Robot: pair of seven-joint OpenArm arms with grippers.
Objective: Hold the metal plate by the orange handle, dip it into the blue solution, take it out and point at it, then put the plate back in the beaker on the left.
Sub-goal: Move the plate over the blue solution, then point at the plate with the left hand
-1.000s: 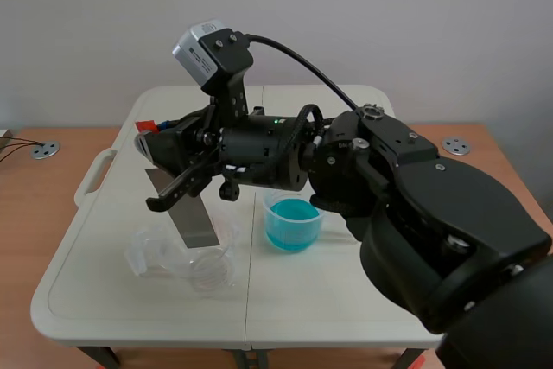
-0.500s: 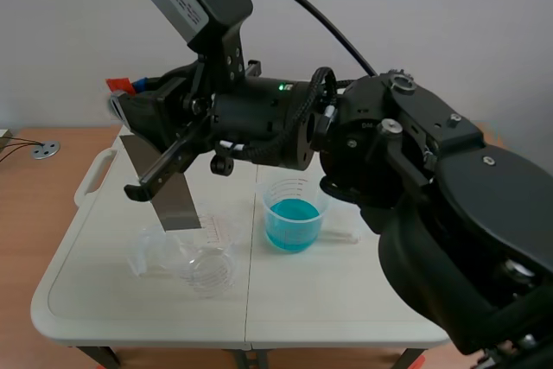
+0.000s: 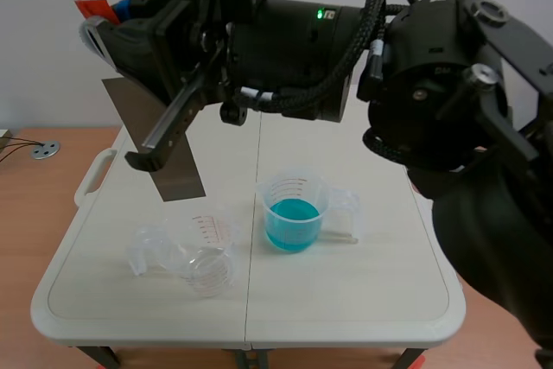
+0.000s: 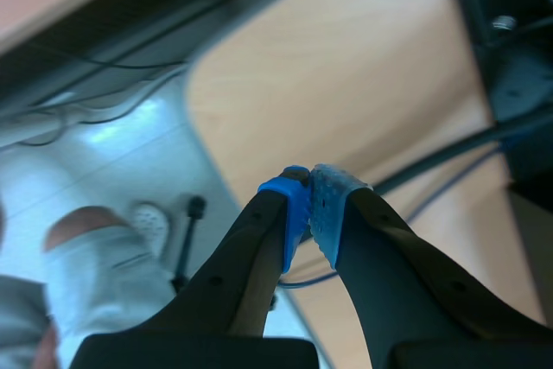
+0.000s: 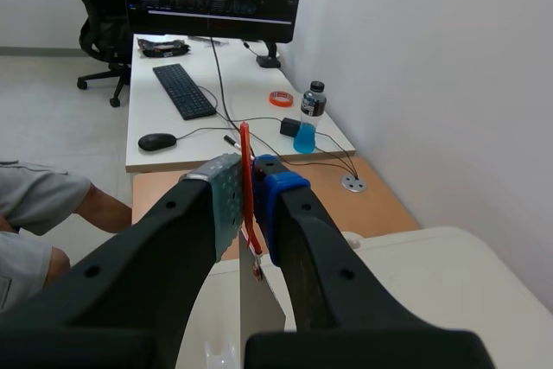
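Right gripper: clenched on the orange handle, a thin red-orange strip pinched edge-on between a grey dotted pad and a blue one.

In the scene view, hanging from that handle: the metal plate. A flat, dull grey rectangle with straight edges, tilted so the lower end leans toward the middle of the table. Held in the air over the left half of the white table, by the arm coming in from the right across the top. Lower edge above the clear beaker and apart from it.

Red graduation marks on the clear beaker's wall, figures too small to read. Hard to tell whether upright or tipped. Just to its right, upright, the beaker of blue solution, about half full, with faint scale marks, also unreadable.

Left gripper: closed on nothing, blue pads meeting tip to tip, over the edge of a pale wooden surface.

Beyond the right fingers, a desk with a keyboard, a mouse and a bottle of blue liquid, label illegible.
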